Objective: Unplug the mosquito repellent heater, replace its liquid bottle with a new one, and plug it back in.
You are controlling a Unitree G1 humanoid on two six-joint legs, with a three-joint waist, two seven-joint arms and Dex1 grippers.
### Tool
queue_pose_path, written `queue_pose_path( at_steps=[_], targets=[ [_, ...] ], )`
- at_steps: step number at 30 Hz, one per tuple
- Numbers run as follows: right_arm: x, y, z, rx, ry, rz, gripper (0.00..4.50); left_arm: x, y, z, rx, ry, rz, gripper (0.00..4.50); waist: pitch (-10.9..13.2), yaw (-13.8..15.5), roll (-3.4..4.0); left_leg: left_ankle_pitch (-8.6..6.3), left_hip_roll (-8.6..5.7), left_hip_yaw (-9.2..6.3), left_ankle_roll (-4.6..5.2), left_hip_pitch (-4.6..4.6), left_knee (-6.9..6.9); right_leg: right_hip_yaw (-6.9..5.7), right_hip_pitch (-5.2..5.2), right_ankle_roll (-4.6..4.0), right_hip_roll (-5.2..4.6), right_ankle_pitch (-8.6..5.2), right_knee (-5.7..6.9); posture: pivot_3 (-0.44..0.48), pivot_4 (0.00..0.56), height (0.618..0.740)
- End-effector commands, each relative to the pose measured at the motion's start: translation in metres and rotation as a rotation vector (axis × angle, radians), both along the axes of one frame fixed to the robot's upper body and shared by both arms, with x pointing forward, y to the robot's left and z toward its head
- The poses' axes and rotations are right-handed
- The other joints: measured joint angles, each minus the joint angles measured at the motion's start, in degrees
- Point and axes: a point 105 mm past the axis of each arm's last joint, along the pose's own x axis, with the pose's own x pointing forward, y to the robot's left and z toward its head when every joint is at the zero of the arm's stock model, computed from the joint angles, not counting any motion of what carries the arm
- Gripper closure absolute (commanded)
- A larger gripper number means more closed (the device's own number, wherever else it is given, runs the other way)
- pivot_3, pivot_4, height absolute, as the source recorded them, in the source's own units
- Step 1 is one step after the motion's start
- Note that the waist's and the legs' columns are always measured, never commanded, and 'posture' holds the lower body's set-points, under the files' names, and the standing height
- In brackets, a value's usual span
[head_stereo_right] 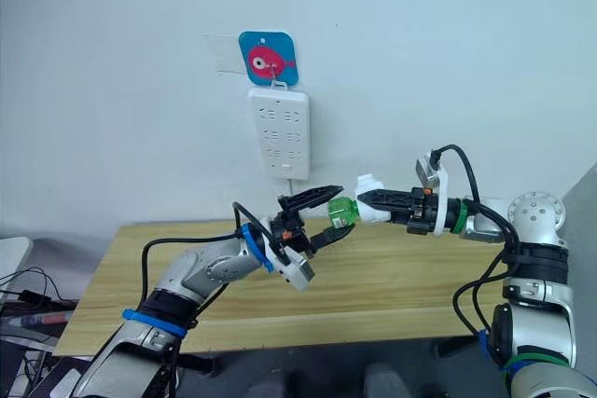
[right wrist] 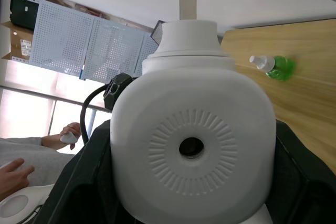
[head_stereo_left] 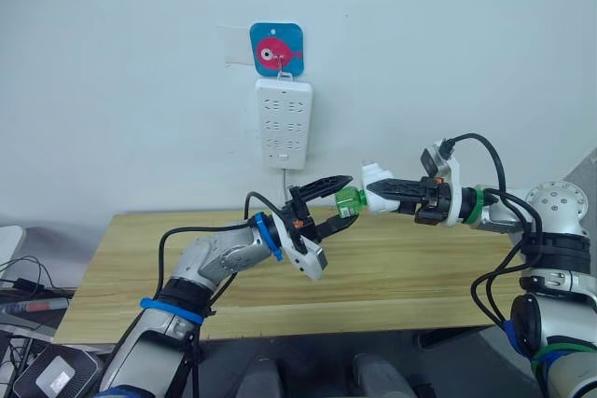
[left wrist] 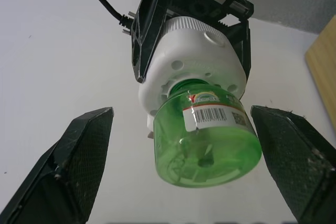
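In the heater (left wrist: 191,64), green bottle (left wrist: 207,137)

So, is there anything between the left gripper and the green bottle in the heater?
Nothing visible. The left gripper is open, one finger on each side of the bottle, with free gaps between. The bottle sits in the heater, which the right gripper holds in the air.
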Motion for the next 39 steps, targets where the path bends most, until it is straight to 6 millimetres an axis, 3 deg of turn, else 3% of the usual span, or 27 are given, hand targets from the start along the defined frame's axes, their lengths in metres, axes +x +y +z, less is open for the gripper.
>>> queue_pose_path(
  at_steps=[1, 8, 11, 14, 17, 21, 23, 27, 32, 39],
  targets=[
    [-0.004, 0.003, 0.015, 0.029, -0.058, 0.028, 1.51, 0.0, -0.002, 0.009, -0.022, -0.033, -0.015, 0.04, 0.0, -0.1, 0.0, 0.0, 0.0, 0.0, 0.0, 0.0, 0.0, 0.0, 0.0, 0.0, 0.0, 0.0, 0.0, -0.055, 0.081, 0.74],
    [-0.005, 0.002, 0.015, 0.032, -0.056, 0.026, 1.51, 0.002, -0.002, 0.007, -0.029, 0.001, -0.019, 2.24, 0.0, -0.4, 0.0, 0.0, 0.0, -0.02, 0.0, 0.0, 0.0, -0.02, 0.0, 0.0, 0.0, 0.0, 0.01, -0.06, 0.082, 0.74],
    [-0.005, 0.002, 0.016, 0.034, -0.055, 0.025, 1.51, 0.003, 0.0, 0.009, -0.053, 0.02, -0.02, 2.24, 0.0, -0.4, 0.0, 0.0, 0.0, -0.02, 0.0, 0.0, 0.0, -0.01, 0.0, 0.0, 0.0, 0.0, 0.0, -0.061, 0.083, 0.74],
    [-0.006, 0.001, 0.015, 0.031, -0.057, 0.028, 1.51, 0.002, -0.002, 0.011, -0.14, 0.153, -0.063, 2.24, 0.0, -0.4, 0.0, 0.0, 0.0, -0.01, 0.0, 0.0, 0.0, -0.01, 0.01, 0.0, 0.0, 0.0, 0.01, -0.062, 0.087, 0.74],
    [-0.01, -0.001, 0.014, 0.016, -0.059, 0.041, 1.51, 0.01, -0.005, 0.014, -0.296, 0.563, -0.096, 2.24, 0.0, -0.5, 0.0, 0.0, 0.0, 0.0, 0.0, -0.02, 0.0, -0.01, 0.0, 0.0, 0.0, 0.0, 0.01, -0.061, 0.091, 0.74],
    [-0.017, -0.005, 0.013, 0.006, -0.06, 0.073, 1.51, 0.003, -0.005, 0.023, -0.322, 0.966, -0.245, 2.24, 0.0, -0.7, 0.0, 0.0, 0.02, -0.1, 0.0, -0.11, 0.01, -0.07, -0.06, 0.0, 0.06, -0.02, 0.0, -0.059, 0.094, 0.74],
    [-0.022, -0.006, 0.013, 0.001, -0.063, 0.093, 1.51, 0.003, 0.0, 0.028, -0.399, 1.28, -0.326, 2.24, 0.0, -0.8, 0.01, 0.0, 0.06, -0.14, 0.0, -0.03, 0.01, -0.07, -0.02, -0.01, 0.13, -0.02, 0.03, -0.059, 0.095, 0.74],
    [-0.032, -0.007, 0.011, -0.011, -0.059, 0.144, 1.51, -0.015, 0.011, 0.038, -0.379, 1.752, -0.526, 2.24, 0.0, -1.6, 0.0, 0.0, 0.08, -0.21, 0.01, 0.03, 0.03, -0.08, 0.03, 0.23, 0.18, -0.17, 0.04, -0.057, 0.097, 0.74],
    [-0.03, -0.007, 0.013, -0.011, -0.064, 0.148, 1.51, -0.015, 0.023, 0.036, -0.415, 1.987, -0.581, 2.24, 0.1, -2.0, -0.01, 0.0, 0.08, -0.24, 0.01, 0.08, 0.04, -0.07, 0.08, 0.27, 0.21, -0.19, 0.0, -0.062, 0.1, 0.74],
    [-0.008, -0.03, 0.012, -0.088, -0.086, -0.02, 1.51, -0.02, 0.04, 0.024, -0.44, 2.069, -0.537, 2.24, 0.1, -1.8, -0.03, 0.0, 0.08, -0.2, 0.01, 0.07, 0.03, -0.03, 0.05, 0.23, 0.21, -0.19, -0.03, -0.059, 0.108, 0.74]
  ],
)
